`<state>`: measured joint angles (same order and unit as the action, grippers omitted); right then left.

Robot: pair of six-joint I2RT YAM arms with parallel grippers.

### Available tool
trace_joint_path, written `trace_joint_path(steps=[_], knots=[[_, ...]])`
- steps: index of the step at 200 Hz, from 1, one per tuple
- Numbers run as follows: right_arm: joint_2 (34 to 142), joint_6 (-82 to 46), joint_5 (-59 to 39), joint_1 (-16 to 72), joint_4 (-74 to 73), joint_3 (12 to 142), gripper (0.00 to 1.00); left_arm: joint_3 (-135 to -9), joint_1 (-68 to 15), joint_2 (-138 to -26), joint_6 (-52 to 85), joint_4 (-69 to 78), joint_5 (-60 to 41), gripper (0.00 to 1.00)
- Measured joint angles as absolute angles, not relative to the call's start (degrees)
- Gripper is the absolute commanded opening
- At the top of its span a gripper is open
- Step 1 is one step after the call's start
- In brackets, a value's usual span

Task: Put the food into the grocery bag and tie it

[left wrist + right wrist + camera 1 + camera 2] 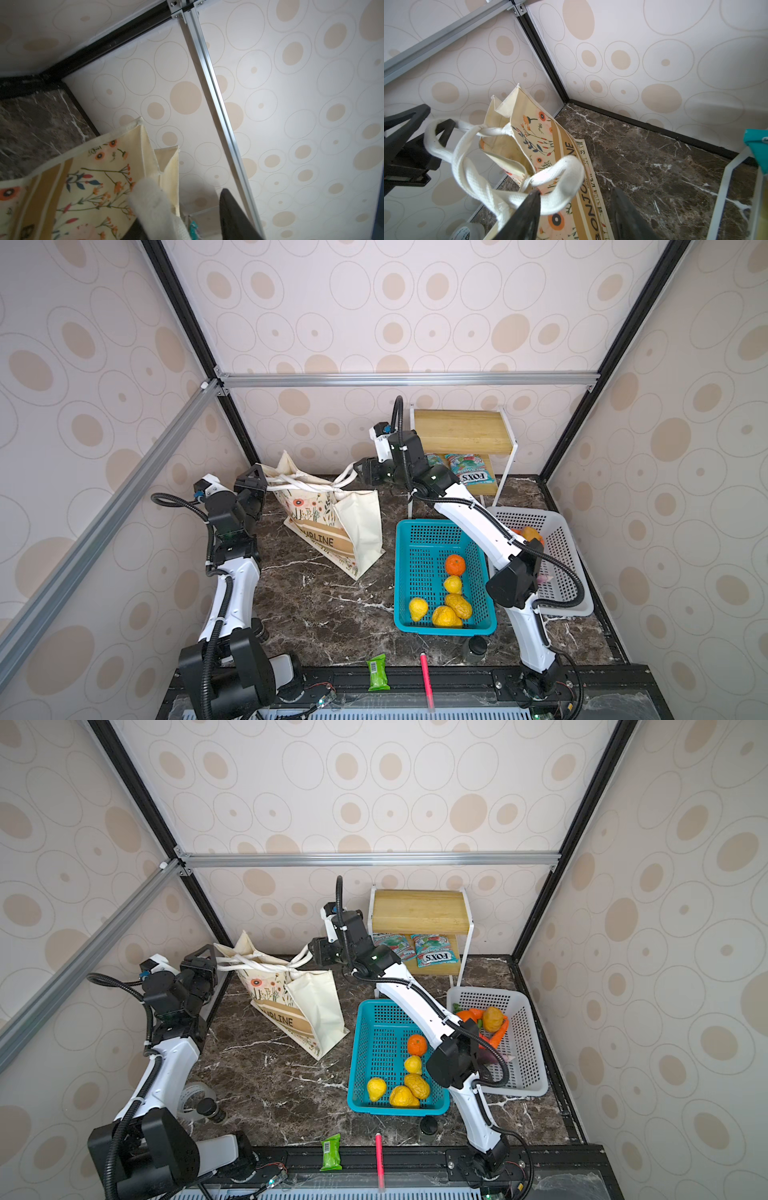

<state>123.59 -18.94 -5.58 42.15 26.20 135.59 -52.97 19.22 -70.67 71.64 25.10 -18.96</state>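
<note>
The grocery bag point(332, 526) point(291, 1002) leans on the marble table near the back left, its floral side facing the front. Its white strap handles point(307, 483) are drawn out sideways above the mouth. My left gripper point(253, 485) point(185, 193) is open at the bag's left, with one strap loop lying over a finger. My right gripper point(361, 472) point(575, 191) is open at the bag's right, and the other loop point(562, 172) rests on one of its fingers point(529, 207). The food in the bag is hidden.
A teal basket point(419, 531) with yellow and orange fruit stands right of the middle. Beside it is a white basket point(557, 531) under my right arm. A wooden shelf point(461, 431) holds teal Fox's packets point(469, 472). A green bar point(378, 672) and a red pen point(426, 676) lie at the front.
</note>
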Motion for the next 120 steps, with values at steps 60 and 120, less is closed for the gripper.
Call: trace_joint_path(steps=[60, 120], knots=[[107.85, -16.75, -10.72, 42.5, 25.85, 119.35, 0.76, -55.77, 19.22, -63.22, 58.48, 10.59, -15.33, 0.99], [86.32, -10.28, -4.69, 41.08, 31.4, 97.27, 0.84, -58.61, 18.92, -54.54, 39.24, -6.42, -11.25, 0.99]])
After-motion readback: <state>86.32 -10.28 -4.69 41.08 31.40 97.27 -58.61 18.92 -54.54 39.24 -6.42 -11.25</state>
